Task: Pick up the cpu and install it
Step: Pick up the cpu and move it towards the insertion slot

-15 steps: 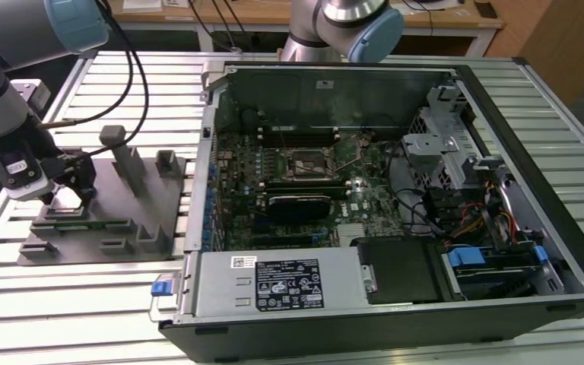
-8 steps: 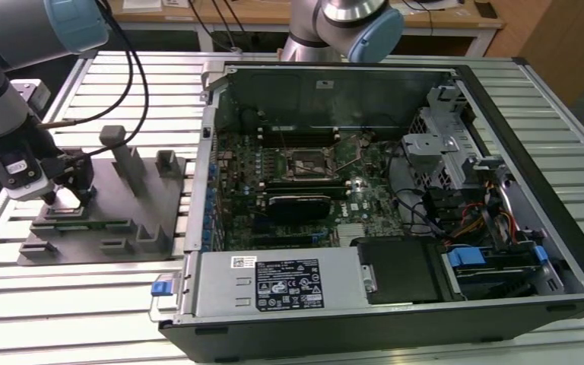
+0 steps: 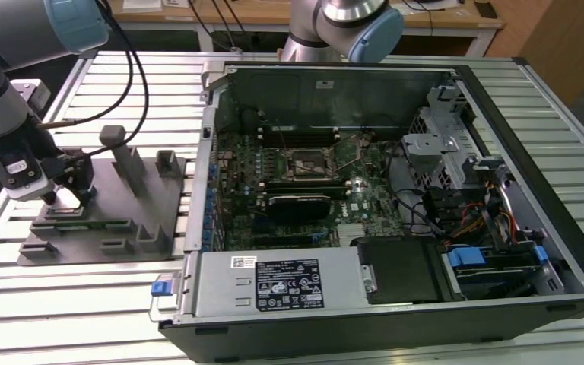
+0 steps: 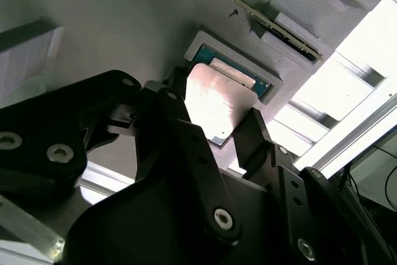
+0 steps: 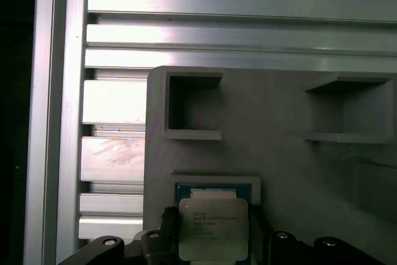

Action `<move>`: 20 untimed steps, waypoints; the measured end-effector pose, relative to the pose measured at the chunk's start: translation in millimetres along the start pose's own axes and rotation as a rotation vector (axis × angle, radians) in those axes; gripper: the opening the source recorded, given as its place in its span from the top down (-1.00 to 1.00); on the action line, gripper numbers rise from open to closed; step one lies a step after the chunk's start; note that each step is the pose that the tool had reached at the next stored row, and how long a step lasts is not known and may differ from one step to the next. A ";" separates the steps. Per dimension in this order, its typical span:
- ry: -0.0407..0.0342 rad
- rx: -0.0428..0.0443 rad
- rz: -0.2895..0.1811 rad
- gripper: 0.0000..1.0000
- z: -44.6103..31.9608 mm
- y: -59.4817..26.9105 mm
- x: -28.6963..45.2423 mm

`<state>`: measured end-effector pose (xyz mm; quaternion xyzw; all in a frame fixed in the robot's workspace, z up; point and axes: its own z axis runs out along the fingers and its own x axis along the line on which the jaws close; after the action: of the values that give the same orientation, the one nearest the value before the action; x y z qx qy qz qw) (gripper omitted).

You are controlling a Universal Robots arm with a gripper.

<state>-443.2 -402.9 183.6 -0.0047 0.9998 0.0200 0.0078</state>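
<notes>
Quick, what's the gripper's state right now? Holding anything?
Gripper: jaws shut on the cpu, one on each of two opposite edges, at its pocket in the gray fixture.

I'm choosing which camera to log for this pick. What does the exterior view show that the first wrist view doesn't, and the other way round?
The exterior view contributes the open black computer case, its green motherboard and the square metal-framed socket.

The first wrist view contributes the small square silvery-topped cpu, lying in a shallow recess.

Shared by both are the gray plastic slotted fixture, the ribbed aluminium table and the gripper, down at the fixture.
</notes>
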 end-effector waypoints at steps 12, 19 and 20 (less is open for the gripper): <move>0.0001 0.0001 0.000 -0.08 -23.2 0.9 -0.4; 0.0002 0.0001 0.000 -0.08 -43.6 1.8 -0.7; 0.0002 0.0001 0.000 -0.08 -46.5 1.9 -0.7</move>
<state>-443.2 -402.9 230.1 -0.0047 0.9998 0.0199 0.0077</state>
